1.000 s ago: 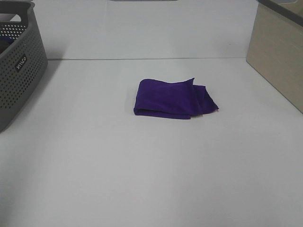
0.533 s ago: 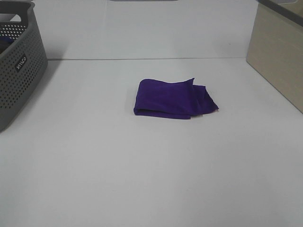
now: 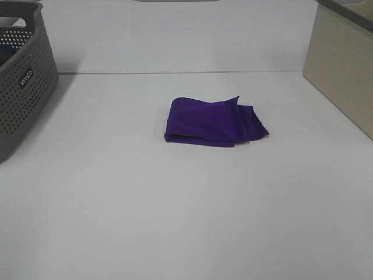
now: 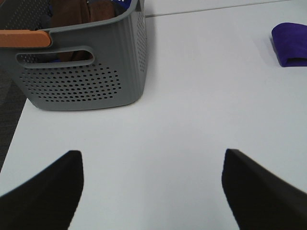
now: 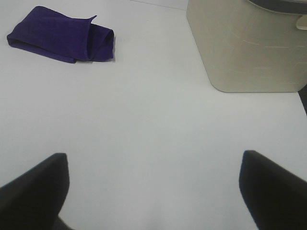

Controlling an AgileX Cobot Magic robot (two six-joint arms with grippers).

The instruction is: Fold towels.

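Lying folded mid-table, the purple towel [image 3: 213,122] needs squaring at its loose right-hand layers, so both spread grippers, left [image 4: 152,189] and right [image 5: 154,191], should approach low.

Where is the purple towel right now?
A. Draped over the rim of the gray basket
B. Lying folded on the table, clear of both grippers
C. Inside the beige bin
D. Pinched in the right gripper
B. The purple towel lies folded on the white table, with no gripper near it in the high view.
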